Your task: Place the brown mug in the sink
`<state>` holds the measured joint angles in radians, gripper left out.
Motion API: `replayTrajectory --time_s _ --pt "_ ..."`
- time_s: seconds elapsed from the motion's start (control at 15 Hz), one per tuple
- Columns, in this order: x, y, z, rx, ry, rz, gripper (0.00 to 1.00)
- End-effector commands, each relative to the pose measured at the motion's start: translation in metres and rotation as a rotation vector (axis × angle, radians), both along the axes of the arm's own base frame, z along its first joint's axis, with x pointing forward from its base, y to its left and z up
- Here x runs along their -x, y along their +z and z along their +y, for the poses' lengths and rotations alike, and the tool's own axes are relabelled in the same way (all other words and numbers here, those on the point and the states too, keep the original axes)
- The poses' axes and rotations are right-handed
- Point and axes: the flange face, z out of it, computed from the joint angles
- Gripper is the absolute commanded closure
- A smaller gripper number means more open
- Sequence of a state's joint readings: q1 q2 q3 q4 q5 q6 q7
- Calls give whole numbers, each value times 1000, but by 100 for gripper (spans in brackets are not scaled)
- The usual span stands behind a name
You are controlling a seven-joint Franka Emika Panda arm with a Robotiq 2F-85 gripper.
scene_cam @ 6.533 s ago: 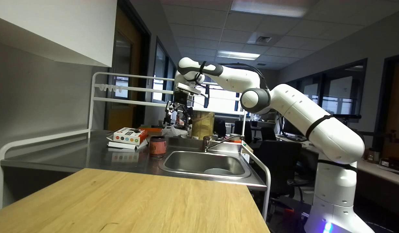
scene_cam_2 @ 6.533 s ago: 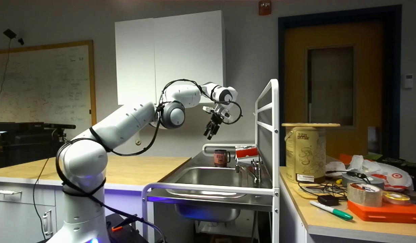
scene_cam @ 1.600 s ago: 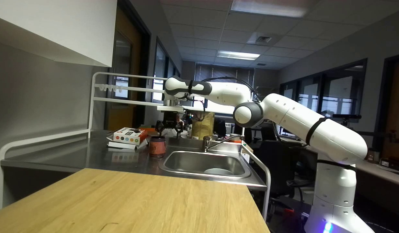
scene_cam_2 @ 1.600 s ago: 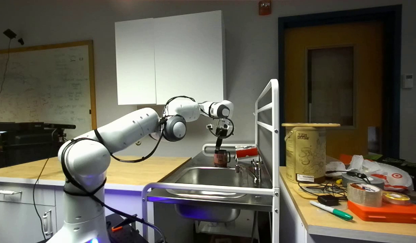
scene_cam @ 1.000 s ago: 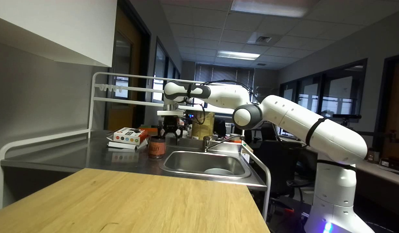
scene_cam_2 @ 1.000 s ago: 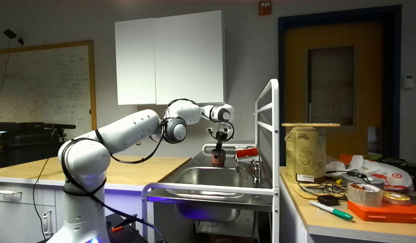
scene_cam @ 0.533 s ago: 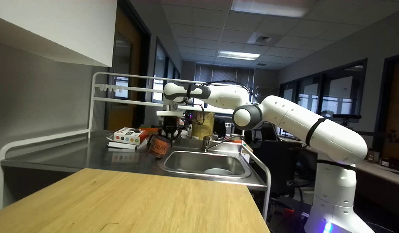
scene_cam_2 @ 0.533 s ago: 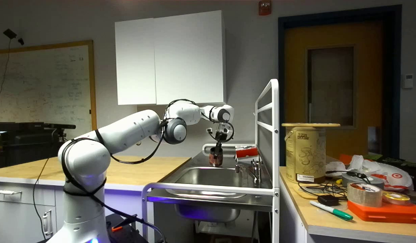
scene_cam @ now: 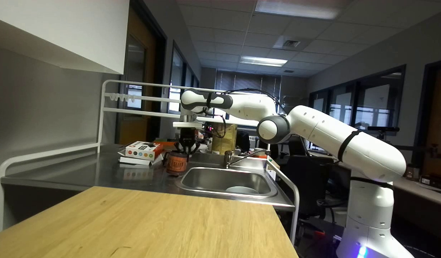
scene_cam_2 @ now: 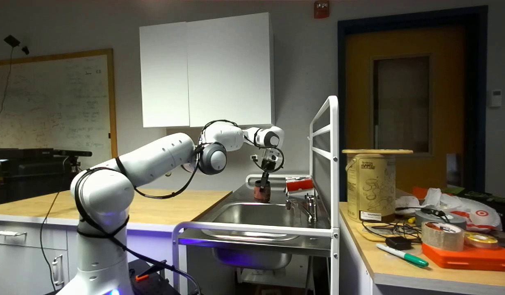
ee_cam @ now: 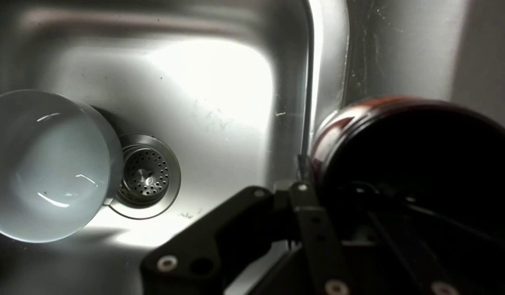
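Observation:
The brown mug (scene_cam: 177,165) stands nearly upright on the steel counter, just beside the sink (scene_cam: 206,179), with its handle pointing left in that exterior view. My gripper (scene_cam_2: 263,185) reaches down from above and is shut on the mug's wall. In the wrist view, one of the fingers (ee_cam: 302,168) lies outside the mug (ee_cam: 359,116), against its rim. The other finger is over the mug's dark opening, where its tip is lost in shadow. Inside the sink, a pale bowl (ee_cam: 51,172) sits beside the drain (ee_cam: 146,176).
A faucet (scene_cam: 227,158) rises at the back of the sink. Small boxes (scene_cam: 143,150) lie on the counter near the mug. A white rack (scene_cam_2: 324,135) runs along the counter, and a low rail (scene_cam_2: 252,227) crosses its end. A wooden worktop (scene_cam: 152,218) adjoins the counter.
Earlier the gripper came down to the mug. In the last second its fingers closed; the mug turned and tipped, then settled back nearly upright, shifted slightly towards the sink.

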<state>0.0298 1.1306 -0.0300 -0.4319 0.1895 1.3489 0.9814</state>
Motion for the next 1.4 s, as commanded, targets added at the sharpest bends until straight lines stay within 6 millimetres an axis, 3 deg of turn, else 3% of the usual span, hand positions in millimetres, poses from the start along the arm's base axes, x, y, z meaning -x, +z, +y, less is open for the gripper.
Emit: replayTrajectory --time_s 0.0,0.87,1.07,1.33 --pt "3 22 -8 -7 -10 -7 94" --pt "13 94 -50 -65 -87 -83 95" --pt "19 98 -51 -79 19 -69 95" --pt "28 78 -60 -208 145 10 95"
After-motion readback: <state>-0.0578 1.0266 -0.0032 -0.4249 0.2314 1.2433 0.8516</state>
